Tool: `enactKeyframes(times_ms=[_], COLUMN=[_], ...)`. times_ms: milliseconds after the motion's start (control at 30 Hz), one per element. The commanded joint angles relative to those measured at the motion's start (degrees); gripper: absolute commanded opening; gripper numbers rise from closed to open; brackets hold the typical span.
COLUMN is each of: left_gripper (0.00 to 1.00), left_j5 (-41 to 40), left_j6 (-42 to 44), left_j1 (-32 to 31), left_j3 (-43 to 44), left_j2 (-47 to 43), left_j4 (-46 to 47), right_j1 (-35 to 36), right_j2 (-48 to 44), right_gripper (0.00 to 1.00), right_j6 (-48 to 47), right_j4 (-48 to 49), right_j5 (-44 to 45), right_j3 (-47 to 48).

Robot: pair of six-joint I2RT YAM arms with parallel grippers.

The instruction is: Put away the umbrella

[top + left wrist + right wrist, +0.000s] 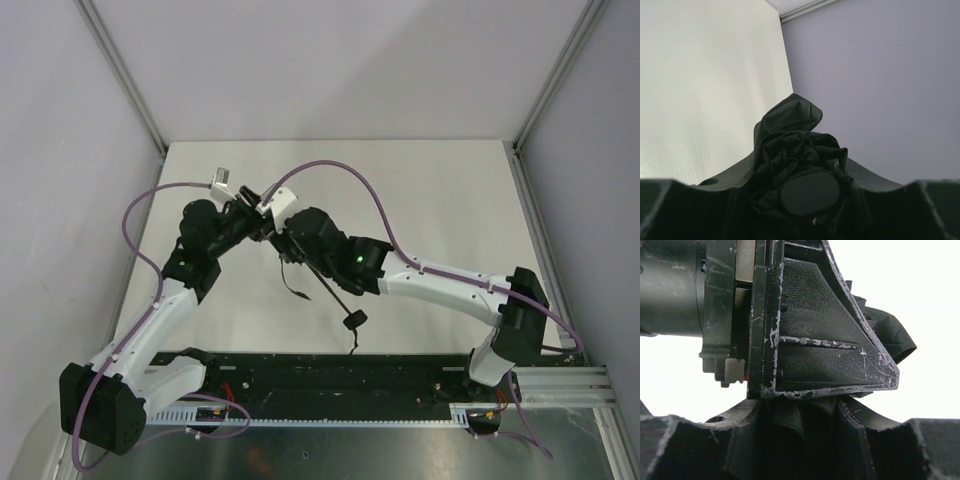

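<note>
The black umbrella is folded and held above the white table between both grippers. In the top view its thin shaft slants down toward the near edge and ends in the small black handle, and a strap hangs loose. My left gripper is shut on the bunched canopy, whose round end cap faces the left wrist camera. My right gripper meets it from the right and is shut on black fabric. The left gripper's finger fills the right wrist view.
Grey walls enclose the table on the left, the back and the right, with metal posts at the corners. A black rail runs along the near edge between the arm bases. Purple cables loop over both arms.
</note>
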Motion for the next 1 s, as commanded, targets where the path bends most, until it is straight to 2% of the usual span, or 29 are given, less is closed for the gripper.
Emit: enactKeyframes(times_ms=[0,33,133,267,367,533,667,767,900,967], left_gripper=[0.04,0.08,0.36,0.58,0.69,0.78,0.80,0.76,0.58,0.45], left_j5=[1.9,2.2,2.4,3.4,4.9,6.4,9.1,11.3,11.6,12.0], left_j6=[-3.6,-3.6,-3.2,-3.0,-3.6,-4.3,-5.8,-7.4,-7.8,-7.9], left_j1=[-0.9,-0.9,-0.9,-0.9,-1.0,-1.0,-1.1,-1.1,-1.2,-1.2], left_j3=[5.1,5.0,4.3,4.1,4.2,3.6,2.3,1.1,0.0,0.0], left_j2=[-1.1,-1.0,-0.9,-0.1,0.8,1.5,2.3,2.7,2.1,2.3], left_j4=[3.7,3.7,3.6,4.1,4.8,6.2,12.0,17.2,20.2,20.8], right_j1=[-1.2,-2.1,-4.9,-7.7,-9.1,-10.6,-13.3,-15.7,-19.4,-20.6], right_j2=[-3.6,-4.8,-7.6,-10.0,-10.9,-11.8,-11.4,-10.9,-9.3,-8.3], right_gripper=[0.00,0.00,0.00,0.00,0.00,0.00,0.00,0.00,0.00,0.00], right_j6=[2.3,3.9,8.6,14.2,17.0,20.4,25.9,31.6,41.4,45.7], right_j4=[8.0,9.6,14.5,19.9,22.6,26.0,30.6,34.6,40.9,44.1], right_j5=[-14.0,-17.0,-24.9,-33.6,-37.5,-41.8,-47.9,-52.3,-59.4,-62.6], right_j3=[-5.7,-7.3,-10.7,-13.7,-14.8,-16.3,-18.2,-19.7,-20.9,-21.2])
